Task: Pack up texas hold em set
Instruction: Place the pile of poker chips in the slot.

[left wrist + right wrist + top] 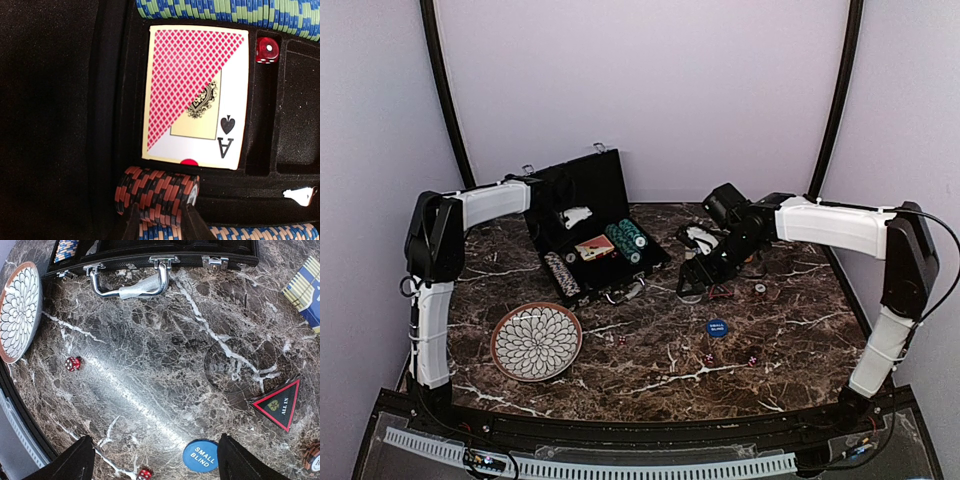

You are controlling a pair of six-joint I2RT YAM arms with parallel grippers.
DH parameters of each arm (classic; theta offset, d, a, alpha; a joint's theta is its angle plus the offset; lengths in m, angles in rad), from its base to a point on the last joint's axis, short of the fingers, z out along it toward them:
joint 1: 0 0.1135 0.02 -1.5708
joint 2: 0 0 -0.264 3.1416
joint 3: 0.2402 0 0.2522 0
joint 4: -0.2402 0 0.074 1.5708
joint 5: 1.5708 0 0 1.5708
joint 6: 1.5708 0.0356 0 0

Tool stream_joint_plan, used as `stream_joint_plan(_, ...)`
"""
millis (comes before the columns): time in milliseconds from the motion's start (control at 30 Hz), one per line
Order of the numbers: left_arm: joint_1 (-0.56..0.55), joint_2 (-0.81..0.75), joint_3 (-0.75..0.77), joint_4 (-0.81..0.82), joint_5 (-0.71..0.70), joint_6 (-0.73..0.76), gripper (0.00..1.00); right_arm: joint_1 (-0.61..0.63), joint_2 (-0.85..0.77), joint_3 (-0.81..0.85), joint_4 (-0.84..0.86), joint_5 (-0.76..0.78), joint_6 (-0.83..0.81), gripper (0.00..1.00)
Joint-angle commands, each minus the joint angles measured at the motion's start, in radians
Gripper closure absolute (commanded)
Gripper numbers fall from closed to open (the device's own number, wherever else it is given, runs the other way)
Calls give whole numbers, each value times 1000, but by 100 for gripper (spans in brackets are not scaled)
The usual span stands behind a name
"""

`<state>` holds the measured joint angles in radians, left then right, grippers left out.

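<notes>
Nearest the arm bases, on the dark marbled table [660,375], a patterned plate [536,342] with a brown rim lies to the left, and loose red dice [708,357] are scattered to its right. Just beyond them sits the blue Small Blind button [717,327]. The right gripper [154,437] hangs over this patch of the table, right of the case, with its fingers [75,460] spread wide and nothing between them; in the right wrist view the blue button lies below the gap. A red-edged All In triangle [280,403] and a clear round disc [231,366] lie close by on the stone. Farther back and to the left, the black briefcase [590,190] stands open with its lid raised toward the far wall and its silver handle [130,282] on the near edge. A row of pale striped chips [561,272] fills the near-left slot of its tray. The left gripper [161,212] reaches into the tray, its fingers [132,220] closed on a short stack of black-and-orange chips [157,192] lying on its side. Just past that stack, a card deck [195,95] with a red diamond pattern and an ace of spades rests flat in its compartment. A single red die [267,50] sits in the slot beside it. Beyond the deck runs a row of blue-and-green chips [225,12].
</notes>
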<state>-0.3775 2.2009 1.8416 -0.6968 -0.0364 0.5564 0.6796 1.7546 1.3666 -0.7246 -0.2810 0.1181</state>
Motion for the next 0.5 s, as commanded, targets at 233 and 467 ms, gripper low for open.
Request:
stream_joint_plan(233,12,-109,-30,30,0,-18,68,-46,-50,-35,23,43,21,14)
stream_joint_plan(467,12,-204,-98,109,77,-55,60,-119,-133,-77,-8,114,45,11)
